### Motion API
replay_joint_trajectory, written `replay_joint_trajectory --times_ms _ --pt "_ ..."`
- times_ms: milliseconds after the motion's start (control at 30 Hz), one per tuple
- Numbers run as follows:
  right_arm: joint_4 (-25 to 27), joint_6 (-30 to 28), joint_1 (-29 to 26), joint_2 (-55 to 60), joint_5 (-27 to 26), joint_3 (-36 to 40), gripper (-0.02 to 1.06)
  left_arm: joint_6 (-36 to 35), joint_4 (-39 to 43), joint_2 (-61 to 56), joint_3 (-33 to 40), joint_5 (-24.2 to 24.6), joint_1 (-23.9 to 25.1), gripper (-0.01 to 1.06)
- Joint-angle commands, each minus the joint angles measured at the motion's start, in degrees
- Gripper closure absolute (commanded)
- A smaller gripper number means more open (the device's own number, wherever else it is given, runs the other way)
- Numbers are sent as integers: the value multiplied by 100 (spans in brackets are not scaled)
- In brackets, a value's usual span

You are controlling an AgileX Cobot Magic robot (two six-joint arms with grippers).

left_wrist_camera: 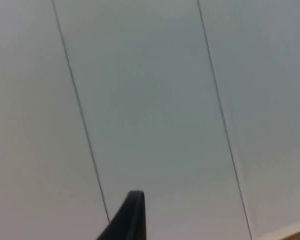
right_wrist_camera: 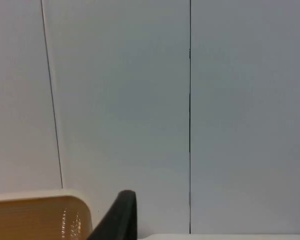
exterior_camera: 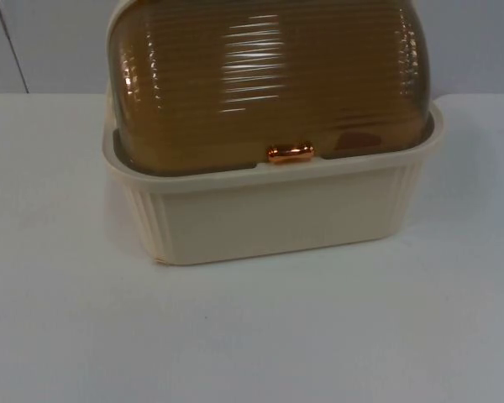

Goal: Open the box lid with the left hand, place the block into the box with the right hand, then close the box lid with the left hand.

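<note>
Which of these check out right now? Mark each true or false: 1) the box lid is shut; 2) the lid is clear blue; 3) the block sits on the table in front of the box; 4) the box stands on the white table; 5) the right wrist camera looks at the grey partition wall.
1) True: the amber ribbed lid is down on the cream box, its copper handle at the front rim.
2) False: it is translucent amber-brown.
3) False: no block lies on the table in front of the box.
4) True.
5) True: it faces the partition wall, with a corner of the lid beside the right gripper's fingertip. The left gripper's fingertip also faces the wall.
</note>
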Motion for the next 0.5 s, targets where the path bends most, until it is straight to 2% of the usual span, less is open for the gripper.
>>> replay_joint_trajectory --times_ms 0,233,467 --pt "-28 26 -6 -27 -7 -17 0 165 -196 8 4 5 108 0" --pt "-239 25 -6 -27 69 -17 0 -116 -6 8 4 189 172 0" --pt "-272 -120 -6 -105 69 460 0 -191 43 8 222 739 172 0"
